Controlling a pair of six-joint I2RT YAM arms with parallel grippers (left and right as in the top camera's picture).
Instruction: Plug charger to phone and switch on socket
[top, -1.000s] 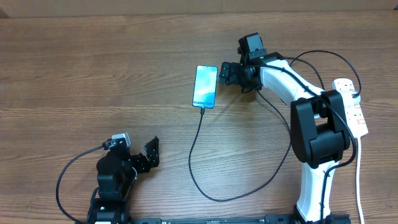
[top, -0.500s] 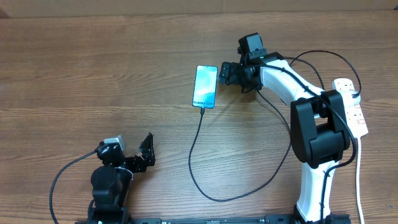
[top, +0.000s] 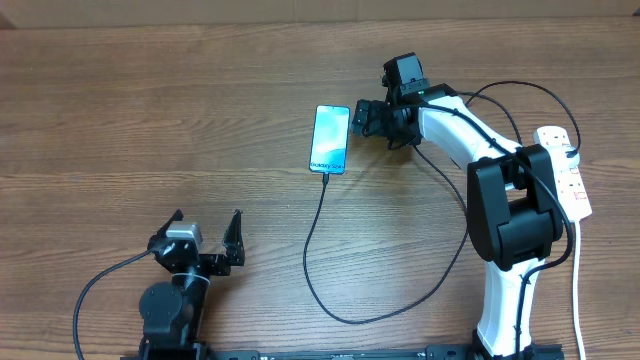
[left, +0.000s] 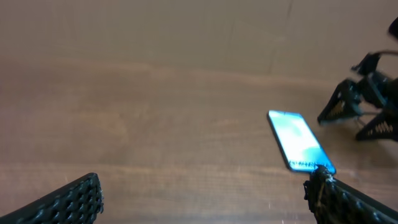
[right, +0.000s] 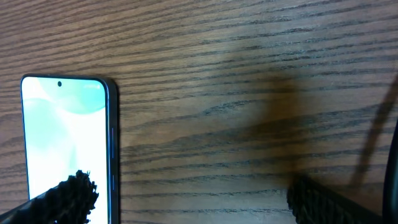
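R gripper (top: 359, 118), jaws spread & empty, sat just beside phone (top: 329, 138), upper centre; a nudge could pop charger (top: 318, 230) tip out. L gripper (top: 207, 226), lower left, spread too.

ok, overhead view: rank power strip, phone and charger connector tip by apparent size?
1. power strip: the longest of the three.
2. phone: shorter but wider, and close enough in area that 1 and 2 are nearly a tie.
3. charger connector tip: clearly the smallest.

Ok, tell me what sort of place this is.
Probably a robot lab bench: a left arm and a right arm stand at a wooden table, with a phone, charger and power strip laid out.
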